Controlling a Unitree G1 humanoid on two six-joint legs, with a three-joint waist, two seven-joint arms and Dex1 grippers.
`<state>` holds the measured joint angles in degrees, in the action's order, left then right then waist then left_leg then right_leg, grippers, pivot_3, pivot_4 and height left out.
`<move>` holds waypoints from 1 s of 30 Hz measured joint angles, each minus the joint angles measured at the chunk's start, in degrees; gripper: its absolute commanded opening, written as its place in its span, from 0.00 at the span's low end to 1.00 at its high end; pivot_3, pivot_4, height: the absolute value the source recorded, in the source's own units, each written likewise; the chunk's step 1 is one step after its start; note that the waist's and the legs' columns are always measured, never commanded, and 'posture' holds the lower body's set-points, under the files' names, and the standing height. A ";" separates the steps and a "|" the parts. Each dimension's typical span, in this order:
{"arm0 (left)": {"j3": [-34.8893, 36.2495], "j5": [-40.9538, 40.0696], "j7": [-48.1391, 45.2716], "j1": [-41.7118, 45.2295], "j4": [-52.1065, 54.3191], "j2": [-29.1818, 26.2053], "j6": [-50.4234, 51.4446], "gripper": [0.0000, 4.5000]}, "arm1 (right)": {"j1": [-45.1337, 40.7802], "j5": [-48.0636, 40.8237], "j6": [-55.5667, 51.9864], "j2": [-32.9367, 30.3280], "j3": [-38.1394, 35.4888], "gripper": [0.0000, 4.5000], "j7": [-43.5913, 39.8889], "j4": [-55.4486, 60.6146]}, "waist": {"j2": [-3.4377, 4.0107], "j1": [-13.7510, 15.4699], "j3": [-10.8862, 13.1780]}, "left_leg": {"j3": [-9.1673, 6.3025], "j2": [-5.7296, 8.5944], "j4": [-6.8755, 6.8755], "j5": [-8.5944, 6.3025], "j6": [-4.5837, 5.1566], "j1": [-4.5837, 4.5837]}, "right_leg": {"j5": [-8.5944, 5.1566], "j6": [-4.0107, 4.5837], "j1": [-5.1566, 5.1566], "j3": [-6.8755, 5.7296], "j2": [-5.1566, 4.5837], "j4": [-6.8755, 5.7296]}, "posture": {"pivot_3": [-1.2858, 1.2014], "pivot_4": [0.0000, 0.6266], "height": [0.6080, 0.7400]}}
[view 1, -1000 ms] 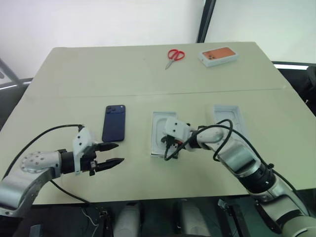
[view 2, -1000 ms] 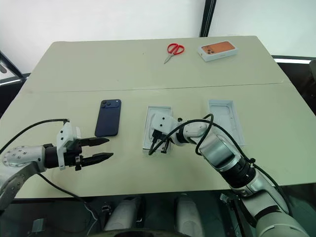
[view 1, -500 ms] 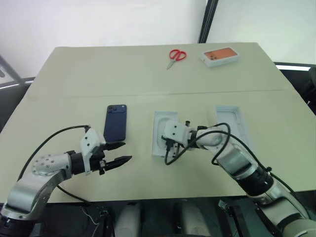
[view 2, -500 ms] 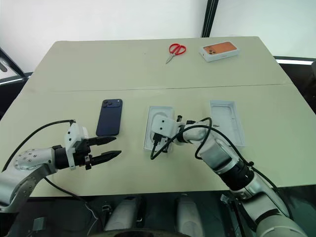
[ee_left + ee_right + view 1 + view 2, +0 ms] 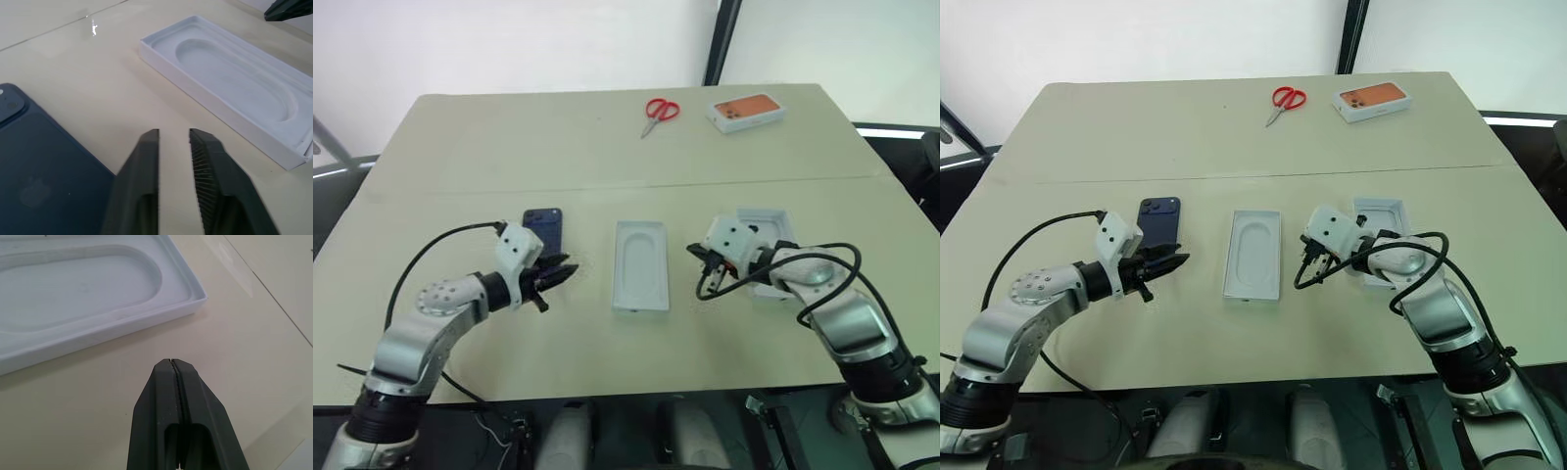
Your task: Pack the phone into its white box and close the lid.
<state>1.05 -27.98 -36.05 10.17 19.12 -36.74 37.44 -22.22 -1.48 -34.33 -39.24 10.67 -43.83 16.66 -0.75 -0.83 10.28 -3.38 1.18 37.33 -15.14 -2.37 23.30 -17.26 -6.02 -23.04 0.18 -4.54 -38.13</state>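
Observation:
The dark blue phone (image 5: pixel 544 233) lies back up on the table, left of centre. My left gripper (image 5: pixel 568 273) hovers at its near right edge, partly open and empty, with a small gap between the fingers (image 5: pixel 146 161). The white box (image 5: pixel 641 264) lies open at the centre, an oval recess showing inside. My right gripper (image 5: pixel 693 252) is shut and empty. It points at the box from the right, a short way off. Behind my right wrist lies the lid (image 5: pixel 766 217), plain white inside up, partly hidden by the arm.
Red scissors (image 5: pixel 661 109) and a white box with an orange phone picture (image 5: pixel 747 111) lie at the table's far side. A seam (image 5: pixel 460 188) runs across the beige table, beyond the phone and the trays.
My left gripper has moved forward to the phone's near end and partly closed. My right gripper has drawn back from over the centre box to its right side, still shut.

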 measured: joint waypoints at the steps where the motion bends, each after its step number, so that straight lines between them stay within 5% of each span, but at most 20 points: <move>1: 0.19 0.06 0.68 0.42 -0.47 0.44 0.48 0.01 | -0.04 -0.24 -0.30 0.28 -0.10 0.00 0.02 0.02 | 0.00 0.05 0.00 | 0.00 0.00 0.01 0.00 0.00 0.01 | 0.00 0.00 0.00 0.00 0.00 0.00 | 0.52 0.24 1.00; 5: 6.74 -1.34 7.77 4.88 -4.43 3.88 5.88 0.19 | -3.25 -2.12 -1.28 5.85 0.50 0.00 0.93 1.71 | -0.01 -0.28 0.00 | -0.01 0.00 0.04 0.01 -0.02 0.00 | 0.00 0.00 -0.05 0.00 0.02 -0.08 | 0.52 0.24 1.00; 8: 13.53 -3.32 14.52 8.81 -7.64 6.29 12.23 0.51 | -8.07 -2.80 -3.16 10.78 2.76 0.06 1.89 2.26 | -0.01 -0.25 0.00 | -0.05 0.01 0.03 0.03 -0.05 0.01 | 0.00 0.00 -0.07 -0.03 0.04 -0.09 | 0.52 0.24 1.00; 12: 19.92 -4.57 22.08 11.81 -12.49 8.06 21.02 0.96 | -13.06 -2.62 -5.79 16.32 7.84 0.40 2.74 -1.52 | -0.06 -0.12 -0.02 | -0.05 0.04 0.11 0.04 -0.08 0.03 | 0.00 -0.01 -0.06 -0.02 -0.01 -0.09 | 0.52 0.24 1.00; 16: 22.68 -4.84 26.20 16.66 -17.09 6.90 32.28 1.00 | -18.02 2.73 -2.41 20.38 16.28 0.85 4.37 -10.22 | -0.11 -0.05 -0.05 | -0.09 0.16 0.10 0.12 -0.22 0.04 | 0.00 -0.01 -0.13 -0.05 0.01 -0.16 | 0.52 0.24 1.00; 20: 26.23 -6.16 26.49 18.20 -17.51 7.18 37.23 1.00 | -19.00 5.85 2.60 23.76 19.50 0.79 5.41 -17.90 | -0.12 -0.29 -0.06 | -0.03 0.11 0.08 0.27 -0.48 0.04 | 0.00 -0.01 -0.14 -0.01 -0.05 -0.12 | 0.52 0.24 1.00; 27: 29.64 -8.67 25.31 19.39 -16.97 8.62 43.50 1.00 | -22.76 7.59 6.88 29.49 20.19 0.06 5.64 -26.58 | -0.13 -0.27 -0.07 | -0.06 0.10 0.01 0.33 -0.58 0.04 | 0.01 -0.01 -0.20 -0.01 -0.04 -0.17 | 0.52 0.24 1.00; 30: 30.10 -9.32 24.53 19.41 -16.57 8.74 45.36 1.00 | -22.87 8.44 8.05 31.16 20.59 0.01 5.71 -29.56 | -0.13 -0.26 -0.08 | -0.06 0.10 0.01 0.33 -0.59 0.03 | 0.01 -0.01 -0.19 -0.01 -0.06 -0.18 | 0.52 0.24 1.00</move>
<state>31.16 -37.30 -11.52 29.58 2.55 -28.00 82.80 -45.09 6.96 -26.28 -8.07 31.27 -38.12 -12.91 -0.88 -1.09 10.19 -3.44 1.28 37.34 -14.80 -2.96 23.33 -17.26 -6.02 -23.23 0.17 -4.60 -38.30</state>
